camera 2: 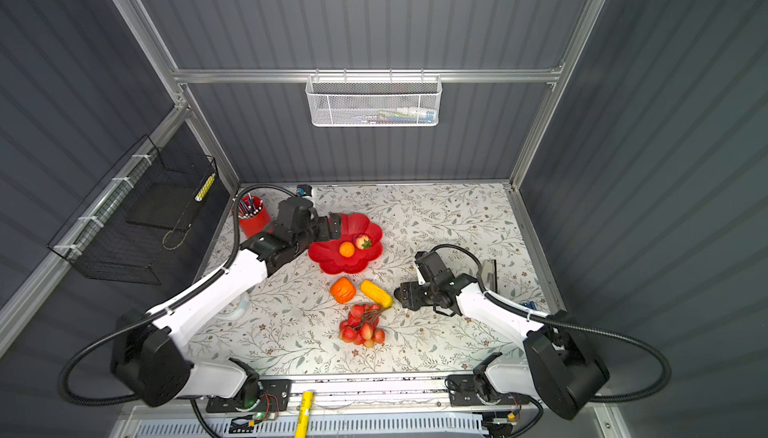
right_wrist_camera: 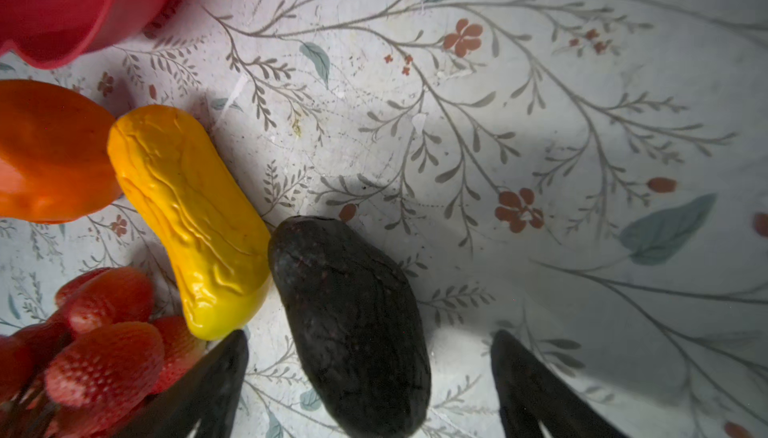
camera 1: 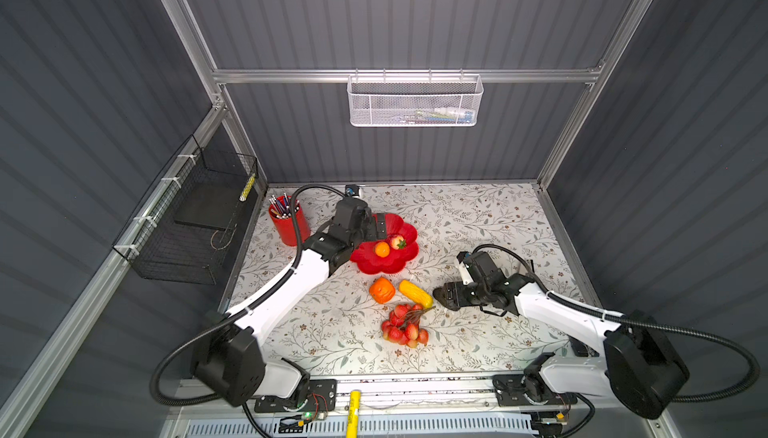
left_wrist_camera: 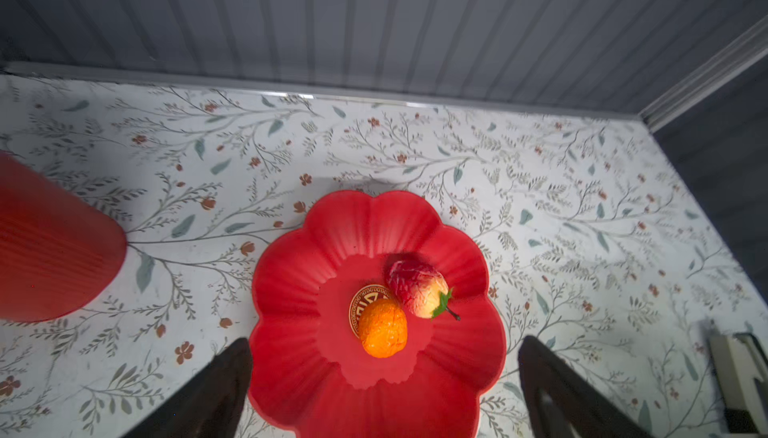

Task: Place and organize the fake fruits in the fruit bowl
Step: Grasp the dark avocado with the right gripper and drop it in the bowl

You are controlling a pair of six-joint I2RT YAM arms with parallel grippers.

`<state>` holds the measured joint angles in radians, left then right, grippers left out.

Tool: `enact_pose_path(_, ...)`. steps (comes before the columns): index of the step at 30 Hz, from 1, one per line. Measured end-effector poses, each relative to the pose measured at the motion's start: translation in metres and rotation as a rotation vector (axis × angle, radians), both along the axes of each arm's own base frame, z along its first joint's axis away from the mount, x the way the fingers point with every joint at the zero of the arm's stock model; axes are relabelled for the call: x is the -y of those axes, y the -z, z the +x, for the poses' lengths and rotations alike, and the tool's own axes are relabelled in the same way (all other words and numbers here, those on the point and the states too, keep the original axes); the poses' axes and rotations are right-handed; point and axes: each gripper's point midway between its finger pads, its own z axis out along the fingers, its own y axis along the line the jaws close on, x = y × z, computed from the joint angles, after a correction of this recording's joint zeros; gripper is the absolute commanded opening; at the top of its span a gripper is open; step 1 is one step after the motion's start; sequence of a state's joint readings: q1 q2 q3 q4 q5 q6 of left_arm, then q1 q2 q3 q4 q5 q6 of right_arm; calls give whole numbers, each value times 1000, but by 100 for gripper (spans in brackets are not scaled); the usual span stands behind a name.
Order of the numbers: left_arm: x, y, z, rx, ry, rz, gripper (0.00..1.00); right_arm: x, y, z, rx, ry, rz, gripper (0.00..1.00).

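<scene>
**Two fruits in the fruit bowl [camera 1: 374, 265], four on the counter [camera 1: 478, 216]**

There is one fruit bowl, toward the back of the flowery counter. It is shiny red and shaped like a flower with round petals. A gold ring mark sits in its middle, partly covered, so I cannot read it.

Two fruits lie inside, touching: a small round orange [camera 1: 382, 249] and a strawberry [camera 1: 397, 242] with a green leaf.

Four more lie in front of the bowl: a lobed orange fruit [camera 1: 382, 290], a yellow oblong [camera 1: 415, 294] just beside it, a red berry bunch [camera 1: 404, 328], and a dark avocado [right_wrist_camera: 353, 311] right against the yellow one.

The left gripper [camera 1: 375, 227] hangs over the bowl, jaws wide apart and empty. The right gripper [right_wrist_camera: 370, 337] has its jaws apart on both sides of the avocado, not touching it.

One red pen cup [camera 1: 289, 224] stands left of the bowl.
</scene>
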<state>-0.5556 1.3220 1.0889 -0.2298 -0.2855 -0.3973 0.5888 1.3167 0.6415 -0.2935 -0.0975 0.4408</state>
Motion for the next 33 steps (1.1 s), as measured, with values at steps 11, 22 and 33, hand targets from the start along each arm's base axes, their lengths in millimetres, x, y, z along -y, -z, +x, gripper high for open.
enact_pose_path(11, -86, 12, -88, 88, -224, -136, 100, 3, 19, 7, 6, 21, -92, 50)
enact_pose_path(22, -119, 47, -124, 43, -338, -200, 100, -17, -83, 58, 257, 17, -34, 46)
enact_pose_path(33, -122, 58, -135, -4, -342, -207, 100, -104, -80, 123, 234, -164, -58, 46)
